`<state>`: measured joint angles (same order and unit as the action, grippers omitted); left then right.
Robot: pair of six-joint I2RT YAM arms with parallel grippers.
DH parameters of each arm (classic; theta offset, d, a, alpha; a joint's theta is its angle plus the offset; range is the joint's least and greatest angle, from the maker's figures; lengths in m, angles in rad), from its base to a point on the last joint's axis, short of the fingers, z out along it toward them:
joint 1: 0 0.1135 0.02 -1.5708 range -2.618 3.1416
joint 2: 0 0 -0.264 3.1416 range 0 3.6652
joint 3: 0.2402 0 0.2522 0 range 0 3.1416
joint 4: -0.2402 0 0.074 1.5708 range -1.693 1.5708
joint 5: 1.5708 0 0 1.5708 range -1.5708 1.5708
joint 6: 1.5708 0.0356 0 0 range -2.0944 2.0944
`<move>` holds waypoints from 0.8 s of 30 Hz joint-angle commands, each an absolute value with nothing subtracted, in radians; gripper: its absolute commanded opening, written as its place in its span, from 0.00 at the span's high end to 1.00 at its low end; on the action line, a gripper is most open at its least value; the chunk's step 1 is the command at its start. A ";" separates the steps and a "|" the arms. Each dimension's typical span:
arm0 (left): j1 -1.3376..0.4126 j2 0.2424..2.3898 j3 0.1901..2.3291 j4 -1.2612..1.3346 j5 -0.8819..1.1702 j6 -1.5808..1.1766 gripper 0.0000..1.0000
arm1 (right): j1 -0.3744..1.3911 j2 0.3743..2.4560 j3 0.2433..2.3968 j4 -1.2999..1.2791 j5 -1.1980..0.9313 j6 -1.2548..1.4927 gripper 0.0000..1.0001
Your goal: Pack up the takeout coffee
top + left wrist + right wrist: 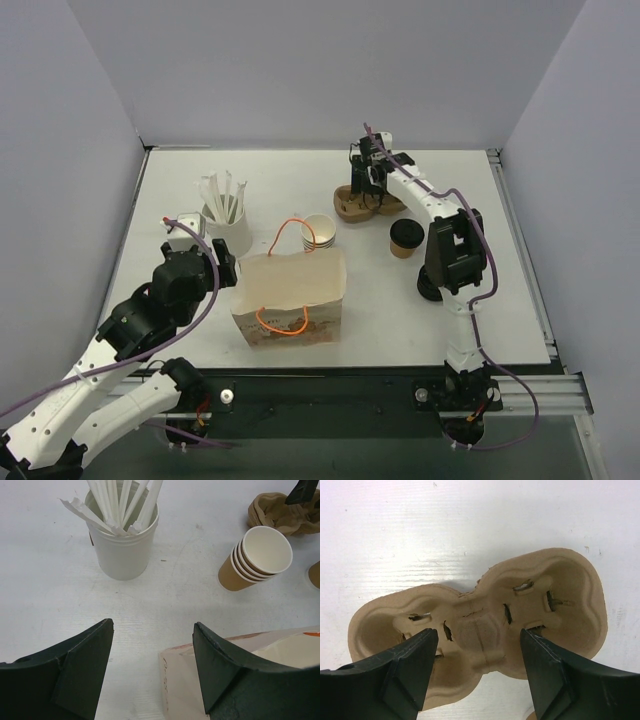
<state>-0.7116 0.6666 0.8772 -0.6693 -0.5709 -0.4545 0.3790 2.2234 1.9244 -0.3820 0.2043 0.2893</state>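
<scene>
The takeout coffee, a tan paper cup with a black lid, stands on the table right of centre; a sliver of it shows at the right edge of the left wrist view. An open paper bag with orange handles stands at the front centre, its rim also in the left wrist view. My right gripper is open, its jaws straddling the middle of a brown pulp cup carrier. My left gripper is open and empty beside the bag's left edge.
A nested stack of tan cups stands upright behind the bag, also in the left wrist view. A white cup of wrapped straws stands at the left, also in the left wrist view. The carrier sits at the back right.
</scene>
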 commanded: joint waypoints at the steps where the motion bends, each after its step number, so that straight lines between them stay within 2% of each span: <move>1: -0.707 0.664 0.884 -0.638 -0.586 -0.437 0.26 | 0.367 2.249 1.993 -0.428 0.180 0.311 0.34; 6: -0.707 0.666 0.879 -0.630 -0.583 -0.437 0.26 | 0.371 2.258 2.008 -0.454 0.163 0.314 0.35; 13: -0.707 0.655 0.873 -0.637 -0.586 -0.422 0.26 | 0.414 2.226 1.950 -0.376 0.232 0.267 0.18; 24: -0.707 0.640 0.877 -0.649 -0.601 -0.400 0.25 | 0.408 2.250 1.936 -0.347 0.275 0.324 0.16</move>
